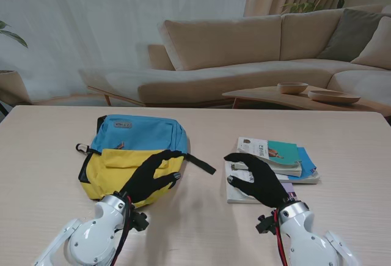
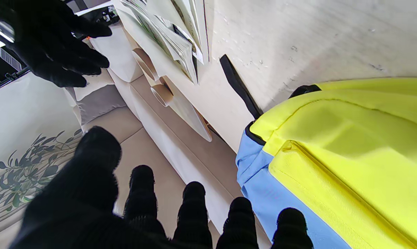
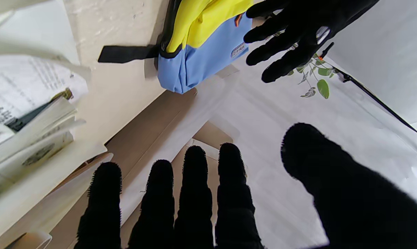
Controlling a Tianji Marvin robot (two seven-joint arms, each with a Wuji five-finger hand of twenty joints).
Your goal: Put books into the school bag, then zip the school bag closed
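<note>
1. Nearest to me, two white arms rise from the bottom corners of the stand view, each ending in a black-gloved hand.
2. Left hand (image 1: 153,175) hangs over the yellow front of the school bag (image 1: 131,150) – fingers spread apart, thumb raised, holding nothing. Whether it touches the fabric I cannot tell.
3. Right hand (image 1: 259,179) is over the near-left corner of the books (image 1: 272,165), fingers apart and slightly curled, gripping nothing; it is not touching the covers.
4. Lying flat on the table (image 1: 342,150), the bag sits left of centre, blue upper part farther from me, yellow pocket nearer, with a black strap (image 1: 201,164) trailing to the right toward the books.
5. Stacked loosely to the right of the bag, the books lie apart from it – a teal-covered one on top, a white one lowest and nearest to me.
6. Beyond the table stand a beige sofa (image 1: 256,52) and a low table with two bowls (image 1: 317,92).
</note>
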